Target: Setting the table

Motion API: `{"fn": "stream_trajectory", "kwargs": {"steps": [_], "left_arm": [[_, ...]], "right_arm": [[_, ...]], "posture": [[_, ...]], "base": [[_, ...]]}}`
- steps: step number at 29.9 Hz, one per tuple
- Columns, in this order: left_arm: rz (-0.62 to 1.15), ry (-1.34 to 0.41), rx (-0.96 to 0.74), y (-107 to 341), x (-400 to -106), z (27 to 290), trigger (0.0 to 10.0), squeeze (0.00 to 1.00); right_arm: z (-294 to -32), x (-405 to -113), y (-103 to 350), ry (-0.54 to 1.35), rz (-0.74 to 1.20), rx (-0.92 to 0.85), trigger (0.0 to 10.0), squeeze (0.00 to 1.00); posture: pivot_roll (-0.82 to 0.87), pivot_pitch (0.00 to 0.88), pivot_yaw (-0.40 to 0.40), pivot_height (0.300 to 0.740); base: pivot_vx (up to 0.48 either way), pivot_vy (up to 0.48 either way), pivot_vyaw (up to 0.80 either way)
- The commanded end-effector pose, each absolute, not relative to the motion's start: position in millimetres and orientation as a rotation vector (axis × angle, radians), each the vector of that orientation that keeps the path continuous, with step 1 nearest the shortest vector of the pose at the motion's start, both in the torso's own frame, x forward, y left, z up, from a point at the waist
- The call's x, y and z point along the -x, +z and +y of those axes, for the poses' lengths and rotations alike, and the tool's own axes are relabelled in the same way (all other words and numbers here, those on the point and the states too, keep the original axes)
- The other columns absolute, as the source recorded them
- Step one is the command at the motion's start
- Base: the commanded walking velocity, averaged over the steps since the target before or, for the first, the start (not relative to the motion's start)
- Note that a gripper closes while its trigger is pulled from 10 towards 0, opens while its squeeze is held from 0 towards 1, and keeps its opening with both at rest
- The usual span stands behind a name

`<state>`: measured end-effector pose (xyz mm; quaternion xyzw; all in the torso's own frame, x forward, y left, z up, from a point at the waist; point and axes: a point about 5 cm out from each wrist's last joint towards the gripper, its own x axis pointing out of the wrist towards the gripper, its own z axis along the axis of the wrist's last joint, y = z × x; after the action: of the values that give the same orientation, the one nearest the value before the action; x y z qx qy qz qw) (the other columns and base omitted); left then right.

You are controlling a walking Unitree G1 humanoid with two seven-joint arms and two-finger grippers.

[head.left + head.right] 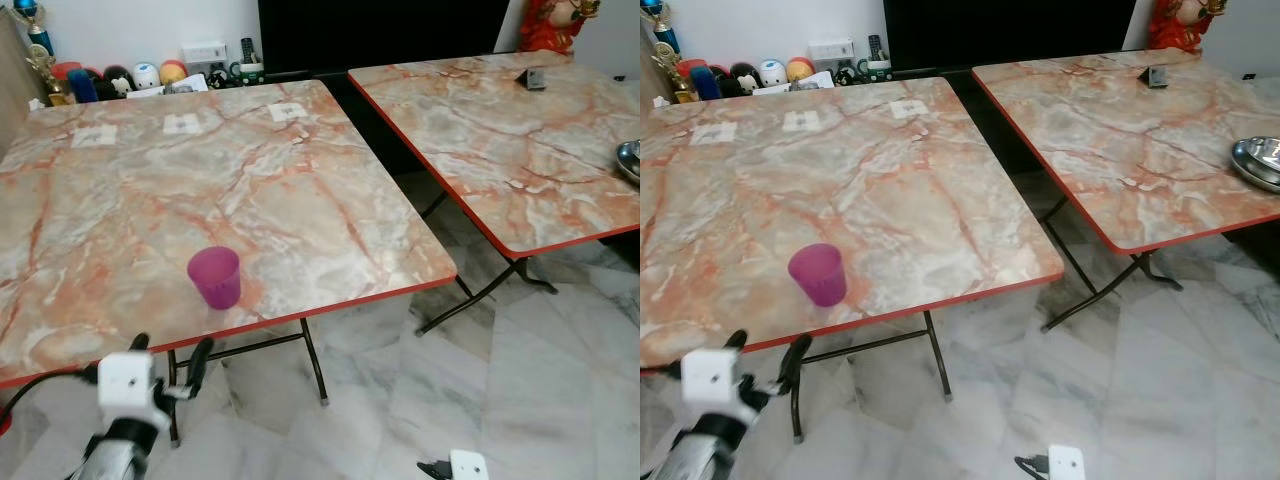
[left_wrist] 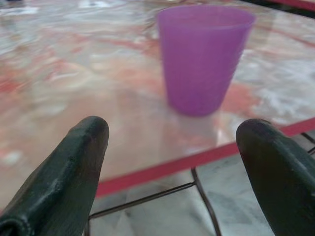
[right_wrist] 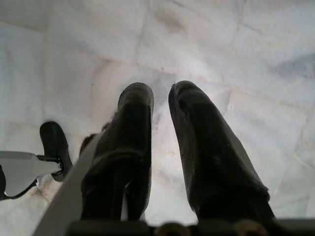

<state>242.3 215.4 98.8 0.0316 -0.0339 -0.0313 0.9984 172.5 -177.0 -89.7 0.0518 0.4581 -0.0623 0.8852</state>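
Purple cup (image 1: 214, 277) near table (image 1: 300, 200) edge

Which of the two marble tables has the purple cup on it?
The left table, in front of the open left gripper. The purple cup stands upright near its front edge; the right table carries a metal dish.
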Motion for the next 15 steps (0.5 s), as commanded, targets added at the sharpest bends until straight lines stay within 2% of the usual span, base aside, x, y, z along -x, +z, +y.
{"fn": "stream_trajectory", "kwargs": {"steps": [1,12,15], "left_arm": [[-0.022,-0.074,-0.067,91,-241,214,10.0,0.00],[0.020,-0.069,-0.053,77,-257,209,10.0,0.00],[0.012,-0.049,-0.053,78,-256,210,10.0,0.00]], "right_arm": [[-180,-166,-92,-0.143,0.969,-0.107,10.0,0.00],[-183,-161,-94,-0.152,0.985,-0.097,10.0,0.00],[-182,-161,-94,-0.145,0.987,-0.095,10.0,0.00]], "posture": [[0.10,0.102,-0.027,0.740],[0.07,0.101,-0.025,0.740],[0.08,0.097,-0.029,0.740]], "base": [[0.000,0.000,0.00],[0.000,0.000,0.00],[0.000,0.000,-0.78]]}}
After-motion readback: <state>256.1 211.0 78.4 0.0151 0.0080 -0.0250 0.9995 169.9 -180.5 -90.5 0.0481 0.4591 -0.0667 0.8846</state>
